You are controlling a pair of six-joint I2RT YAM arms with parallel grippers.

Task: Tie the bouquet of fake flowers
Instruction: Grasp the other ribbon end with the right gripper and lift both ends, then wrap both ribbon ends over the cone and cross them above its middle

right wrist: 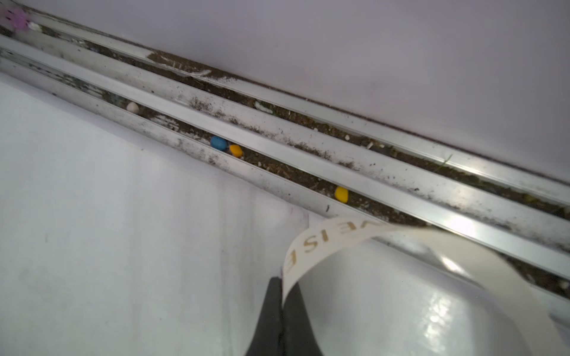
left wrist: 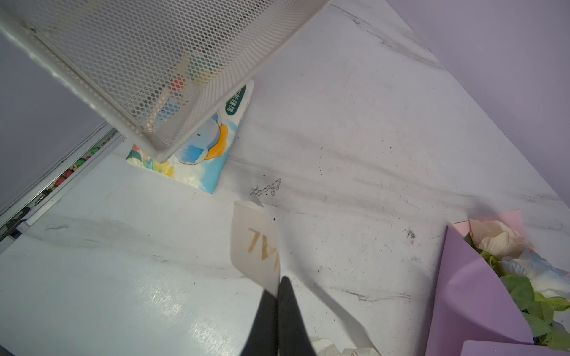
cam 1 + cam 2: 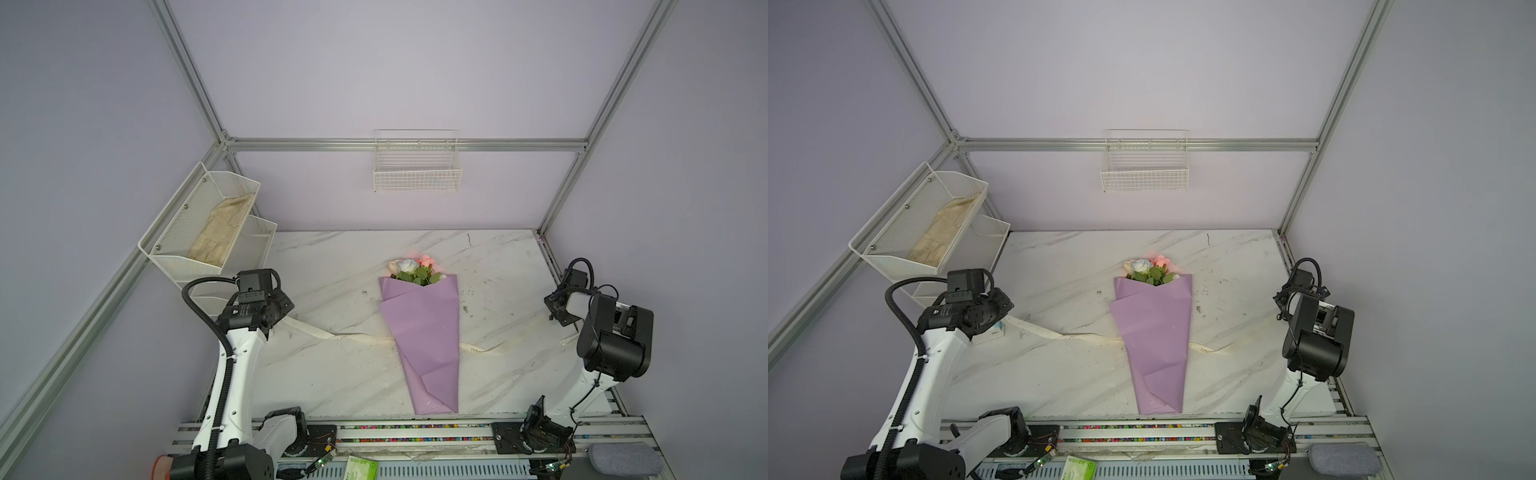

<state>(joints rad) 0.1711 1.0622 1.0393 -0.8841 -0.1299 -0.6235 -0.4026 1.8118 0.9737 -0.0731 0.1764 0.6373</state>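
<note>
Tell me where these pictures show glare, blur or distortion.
Right wrist view: strong glare on the glossy table beside the ribbon. Left wrist view: a weaker glare patch on the table; the mesh basket looks soft at its near rim. Both top views: even light; the pink rose in the bouquet of fake flowers is overexposed; frame rails splay outward.

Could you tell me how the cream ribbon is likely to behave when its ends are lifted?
Probably floppy: the ribbon curls over beyond the left claw and arcs loosely from the right claw. Likely very light, being thin. It may drag under the bouquet, which lies across it.
</note>
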